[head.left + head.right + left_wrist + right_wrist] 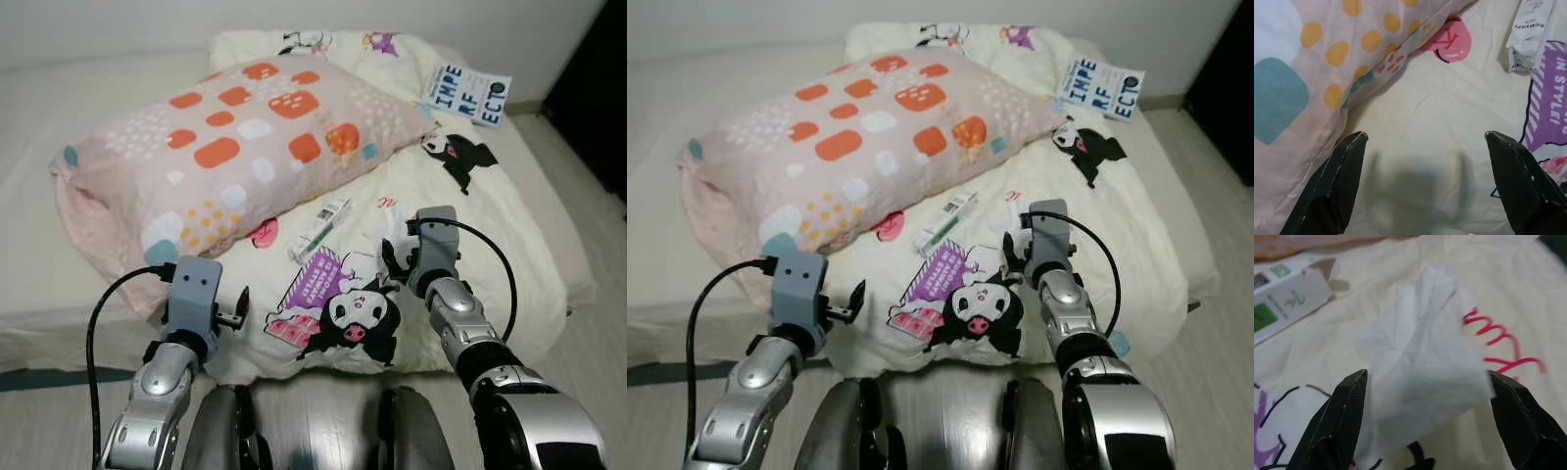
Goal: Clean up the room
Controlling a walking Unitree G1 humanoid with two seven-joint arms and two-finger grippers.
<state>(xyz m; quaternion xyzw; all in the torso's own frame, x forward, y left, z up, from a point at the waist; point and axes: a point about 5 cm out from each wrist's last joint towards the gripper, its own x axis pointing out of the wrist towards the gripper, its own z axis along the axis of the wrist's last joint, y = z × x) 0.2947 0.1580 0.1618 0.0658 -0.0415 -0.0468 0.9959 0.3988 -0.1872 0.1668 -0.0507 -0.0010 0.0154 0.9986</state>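
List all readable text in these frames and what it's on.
"IMPE RF ECTO" – book at the far corner of the bed.
"IN STYLE!" – purple print on the blanket.
"K" – pink print by the pillow.
Small white box: print too small to read.
Red scribble by the tissue: unreadable.

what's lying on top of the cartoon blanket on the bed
A pink pillow, a small box, a book and a crumpled tissue between the right gripper's open jaws. Anything under the pillow is hidden.
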